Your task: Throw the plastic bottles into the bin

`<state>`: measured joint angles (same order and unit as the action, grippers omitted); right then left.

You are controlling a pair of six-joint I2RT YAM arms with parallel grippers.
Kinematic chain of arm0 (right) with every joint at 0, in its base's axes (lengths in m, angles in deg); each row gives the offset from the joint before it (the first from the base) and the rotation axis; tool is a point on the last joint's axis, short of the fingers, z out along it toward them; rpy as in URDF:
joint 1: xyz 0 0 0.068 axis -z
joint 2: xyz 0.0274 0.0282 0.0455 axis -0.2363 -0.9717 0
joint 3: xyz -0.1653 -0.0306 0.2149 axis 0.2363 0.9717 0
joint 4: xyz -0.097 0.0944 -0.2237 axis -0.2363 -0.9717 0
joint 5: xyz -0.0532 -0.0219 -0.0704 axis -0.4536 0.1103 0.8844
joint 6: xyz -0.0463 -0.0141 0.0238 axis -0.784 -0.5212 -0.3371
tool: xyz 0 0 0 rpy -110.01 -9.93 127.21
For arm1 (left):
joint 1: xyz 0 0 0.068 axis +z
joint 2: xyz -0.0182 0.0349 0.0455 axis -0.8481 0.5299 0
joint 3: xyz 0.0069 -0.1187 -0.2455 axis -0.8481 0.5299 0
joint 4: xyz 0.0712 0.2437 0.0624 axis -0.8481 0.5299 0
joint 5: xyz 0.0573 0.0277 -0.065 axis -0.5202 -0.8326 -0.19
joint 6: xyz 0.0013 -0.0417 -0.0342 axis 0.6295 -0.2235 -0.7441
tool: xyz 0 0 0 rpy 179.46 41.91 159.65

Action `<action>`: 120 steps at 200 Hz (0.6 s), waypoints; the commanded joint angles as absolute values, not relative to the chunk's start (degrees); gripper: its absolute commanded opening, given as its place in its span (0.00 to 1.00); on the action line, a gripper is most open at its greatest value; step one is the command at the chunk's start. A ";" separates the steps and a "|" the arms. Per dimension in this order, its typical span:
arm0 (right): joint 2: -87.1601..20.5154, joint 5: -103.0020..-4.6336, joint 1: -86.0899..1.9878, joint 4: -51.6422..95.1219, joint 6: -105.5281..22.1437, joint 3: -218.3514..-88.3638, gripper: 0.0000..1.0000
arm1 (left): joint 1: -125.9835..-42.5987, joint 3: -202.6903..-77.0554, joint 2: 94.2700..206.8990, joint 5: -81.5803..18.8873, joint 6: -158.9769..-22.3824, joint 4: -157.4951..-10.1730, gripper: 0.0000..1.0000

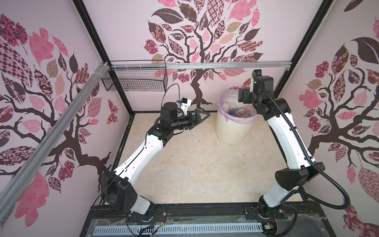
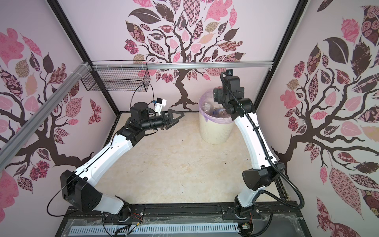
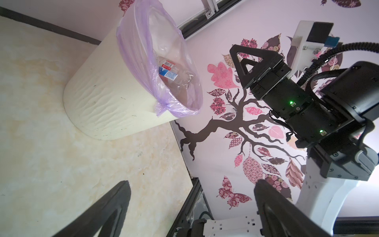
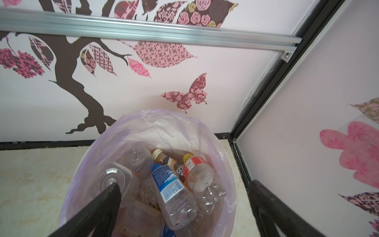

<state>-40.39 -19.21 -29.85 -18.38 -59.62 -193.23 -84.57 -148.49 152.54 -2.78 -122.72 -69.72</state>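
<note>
Right pincer (image 4: pixel 184 184): jaws stood wide apart with nothing between them, hanging straight over the mouth of the bin (image 1: pixel 231 131), centre-right in both top views. Plastic bottles (image 4: pixel 184 180) lay directly below it, heaped inside the bag liner (image 4: pixel 160 125). Blue-label bottle (image 4: pixel 172 192) was uppermost, long axis running from cap at mid-frame to base at lower middle of the right wrist view. Red-label bottle (image 4: pixel 200 176) lay alongside, touching; a brown one (image 4: pixel 170 162) sat partly under both. Thin clear plastic, dimpled bases. Bin was round and cream with a ribbed wall; liner lilac, translucent, crinkled. Left pincer (image 1: pixel 202 118) was spread too, empty, left of the bin, apart from it. Surface (image 1: pixel 194 168) was pale, marbled; no bottle seen on it. Judged: right arm nearer, nothing left to drop, only a lift clear needed
</note>
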 commanded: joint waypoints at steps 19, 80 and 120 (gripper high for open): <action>-26.93 -19.03 -30.02 -6.93 -57.78 -175.57 0.99 | -84.02 -154.50 147.86 -8.84 -105.47 -56.06 0.98; -10.64 -14.32 -29.94 4.62 -57.23 -147.93 1.00 | -81.93 -148.55 138.94 -32.45 -93.07 -49.41 0.98; -4.28 -14.71 -29.93 8.05 -52.21 -133.31 1.00 | -76.90 -138.14 133.41 -44.63 -91.48 -52.37 0.98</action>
<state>-7.17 -15.84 -29.98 4.09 -56.32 -139.33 -80.11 -144.67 134.77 -33.12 -94.80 -52.11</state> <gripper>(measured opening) 0.995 0.983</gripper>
